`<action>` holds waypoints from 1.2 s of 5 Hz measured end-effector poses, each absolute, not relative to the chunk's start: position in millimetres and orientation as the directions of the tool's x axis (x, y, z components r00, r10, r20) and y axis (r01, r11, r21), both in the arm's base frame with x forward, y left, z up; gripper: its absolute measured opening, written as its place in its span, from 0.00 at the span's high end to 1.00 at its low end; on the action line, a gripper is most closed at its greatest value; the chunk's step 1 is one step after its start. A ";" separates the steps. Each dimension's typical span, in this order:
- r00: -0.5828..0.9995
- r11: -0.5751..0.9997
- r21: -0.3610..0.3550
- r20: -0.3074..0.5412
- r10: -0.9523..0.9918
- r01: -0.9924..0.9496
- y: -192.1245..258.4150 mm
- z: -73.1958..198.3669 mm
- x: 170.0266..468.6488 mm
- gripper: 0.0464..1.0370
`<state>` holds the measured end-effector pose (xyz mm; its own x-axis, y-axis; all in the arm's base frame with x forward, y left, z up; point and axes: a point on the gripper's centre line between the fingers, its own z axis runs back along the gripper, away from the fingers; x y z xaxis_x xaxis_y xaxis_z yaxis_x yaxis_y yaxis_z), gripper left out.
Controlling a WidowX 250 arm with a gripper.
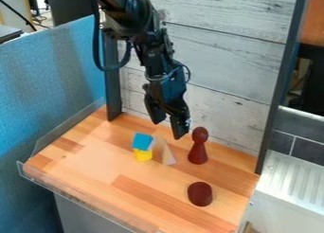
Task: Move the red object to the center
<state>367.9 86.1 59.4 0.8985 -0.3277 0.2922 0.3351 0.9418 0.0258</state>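
Closest to the camera, in front of the red pawn, a clear rim [76,195] runs along the counter's edge above a grey panel [79,215]. To the pawn's right, beyond the counter, sits a white ridged radiator [294,177].

The counter [76,168] is wood, laid in strips of honey and darker orange. On it, nearer than the pawn, stands a dark red, round-topped block [200,194]. The red pawn [198,154] itself is upright, its round head over a flared base; which of these two is the red object meant, I can't tell. Left of the pawn are a pale wedge [167,154] and, past that, a yellow block [143,155] with a blue block [142,141] on top.

Up and to the pawn's left hangs the black gripper [168,129], its fingers [180,128] spread apart. Behind the pawn rises a wall of whitewashed, grey-streaked planks [221,47], between dark posts [272,109]. A blue fabric screen [50,85] stands far to its left; grey tiles [301,135] show off to its right, past the right-hand post.
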 end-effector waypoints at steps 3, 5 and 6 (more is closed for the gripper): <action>0.915 0.939 0.078 0.211 -0.344 0.335 58.3 -5.5 397.5 0.04; 0.913 0.947 0.089 0.251 -0.322 0.309 53.3 -16.5 425.6 0.04; 0.917 0.951 0.090 0.252 -0.311 0.297 54.6 -16.3 435.2 0.04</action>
<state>435.2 54.6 -16.3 0.9166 -0.3106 0.2516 0.2974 0.9505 0.0898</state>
